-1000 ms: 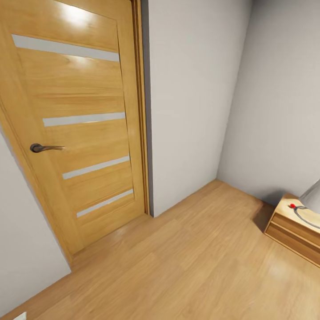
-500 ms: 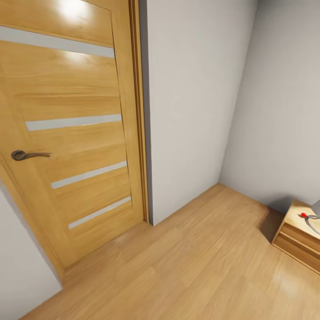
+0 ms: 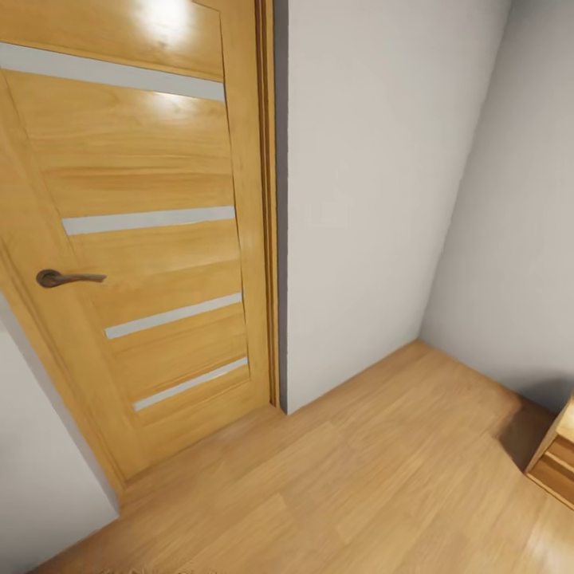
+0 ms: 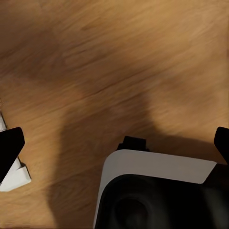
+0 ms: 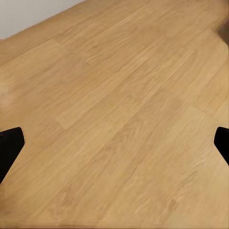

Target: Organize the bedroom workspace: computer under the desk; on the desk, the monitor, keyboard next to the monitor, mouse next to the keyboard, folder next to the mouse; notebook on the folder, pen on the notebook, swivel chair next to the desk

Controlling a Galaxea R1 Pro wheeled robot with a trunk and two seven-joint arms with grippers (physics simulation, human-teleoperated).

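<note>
The head camera is looking forward and down from standing height into a room corner, taking in the wooden door (image 3: 135, 239), two grey walls (image 3: 367, 183) and the light wood floor (image 3: 359, 478), with a low wood unit (image 3: 556, 466) peeking in at the floor's edge. The left wrist camera is pointing straight down at the floor (image 4: 95, 71) from close by, above the robot's white and black base (image 4: 157, 191). The right wrist camera is looking obliquely along the floor (image 5: 119, 119) toward a wall foot (image 5: 28, 14). All three are sharing the floor.

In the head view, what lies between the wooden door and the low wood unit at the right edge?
A grey wall corner and bare wood floor separate door from unit.
</note>
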